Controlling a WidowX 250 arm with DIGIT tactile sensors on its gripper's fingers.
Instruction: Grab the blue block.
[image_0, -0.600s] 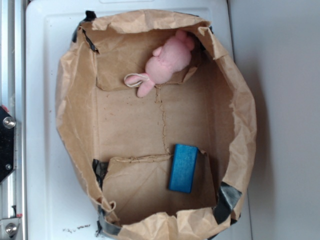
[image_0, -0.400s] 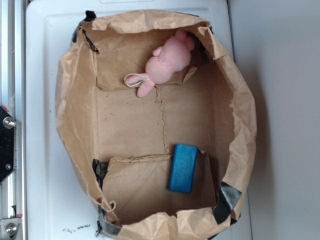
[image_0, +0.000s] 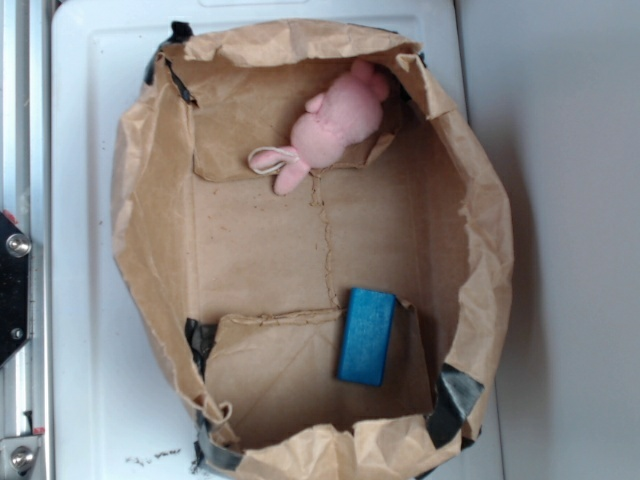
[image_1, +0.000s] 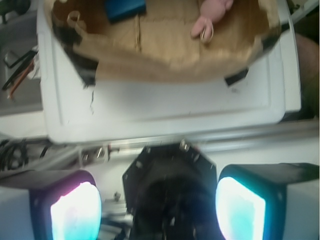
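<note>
Glowing cyan-and-pink pads (image_1: 75, 212) fill the bottom corners of the wrist view, one finger on each side with a wide gap between them, so the gripper (image_1: 157, 212) is spread open and holds nothing. Between the fingers sits the dark robot base (image_1: 170, 175), blurred, with a metal rail (image_1: 240, 140) running across just past it. Beyond the rail lies a white tray (image_1: 165, 107), and on that tray stands a brown paper-lined box (image_1: 165, 62) with crumpled walls and strips of black tape at its corners. The blue block (image_1: 125, 8) shows only as a sliver at the very top edge of the wrist view, inside the box, well apart from the fingers and off to the left of their gap. A pink plush bunny (image_1: 210, 15) lies further right along the same top edge.

From the exterior view the gripper is out of sight. There the blue block (image_0: 365, 336) lies flat on the box floor toward the lower right, its long side running roughly up and down the picture, beside a folded paper flap (image_0: 280, 370). The bunny (image_0: 330, 132) rests against the upper wall, well apart from the block.
</note>
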